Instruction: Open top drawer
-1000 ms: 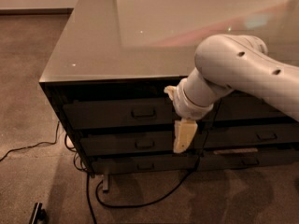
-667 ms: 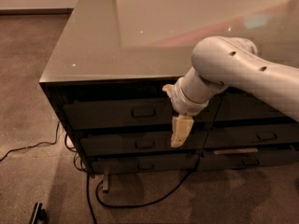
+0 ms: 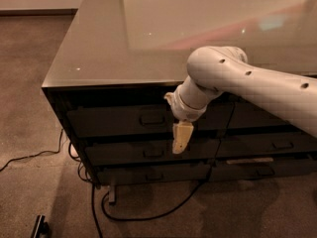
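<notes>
Top drawer: The top drawer is the highest one on the left side of the big cabinet, right under the shiny top. It is wide and dark. It looks pushed all the way in
Handle: A small metal loop handle sits in the middle of that drawer. Nothing is holding it
Gripper: The gripper hangs just to the right of the handle and a bit lower. Its pale yellow tip points down, in front of the line between the top drawer and the one below. It is open, and I cannot tell if it touches the drawer front
Arm: A fat white arm comes in from the right, crosses the front edge of the cabinet and bends down to the gripper
Other drawers: Under the top drawer is a second drawer, then a bottom drawer, each with a little handle. More drawers sit in a row to the right, partly behind the arm
Cabinet top: The cabinet top is smooth and grey, and light shines on it
Floor: The floor is brown. A black cable loops on it in front of the cabinet. A thin cable runs off to the left. A small dark thing lies near the bottom left corner, and I cannot tell what it is
</notes>
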Robot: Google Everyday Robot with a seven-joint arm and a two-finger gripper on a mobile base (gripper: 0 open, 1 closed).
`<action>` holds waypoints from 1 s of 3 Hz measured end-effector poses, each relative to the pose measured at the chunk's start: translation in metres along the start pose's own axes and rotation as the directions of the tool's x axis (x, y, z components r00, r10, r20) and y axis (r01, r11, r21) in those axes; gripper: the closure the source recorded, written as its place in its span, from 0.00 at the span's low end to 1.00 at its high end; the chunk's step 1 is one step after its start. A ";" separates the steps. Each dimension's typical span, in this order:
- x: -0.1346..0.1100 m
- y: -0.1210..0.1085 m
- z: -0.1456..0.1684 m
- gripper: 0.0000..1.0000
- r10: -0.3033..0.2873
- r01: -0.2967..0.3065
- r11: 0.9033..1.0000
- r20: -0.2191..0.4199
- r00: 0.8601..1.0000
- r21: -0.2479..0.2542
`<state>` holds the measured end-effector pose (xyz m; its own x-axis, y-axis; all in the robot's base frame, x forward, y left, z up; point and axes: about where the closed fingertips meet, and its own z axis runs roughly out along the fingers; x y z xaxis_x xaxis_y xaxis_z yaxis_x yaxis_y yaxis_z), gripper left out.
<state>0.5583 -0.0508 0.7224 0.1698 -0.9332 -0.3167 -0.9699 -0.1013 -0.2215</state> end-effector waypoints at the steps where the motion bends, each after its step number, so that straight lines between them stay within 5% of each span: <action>1: 0.001 -0.003 0.019 0.00 0.002 -0.002 1.000 -0.005 1.000 -0.023; 2: 0.031 -0.023 0.029 0.00 0.067 -0.069 0.997 -0.051 0.996 -0.027; 3: 0.029 -0.015 0.027 0.00 0.053 -0.055 0.998 -0.046 0.998 -0.030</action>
<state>0.5829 -0.0673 0.6918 0.1098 -0.9520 -0.2856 -0.9825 -0.0603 -0.1764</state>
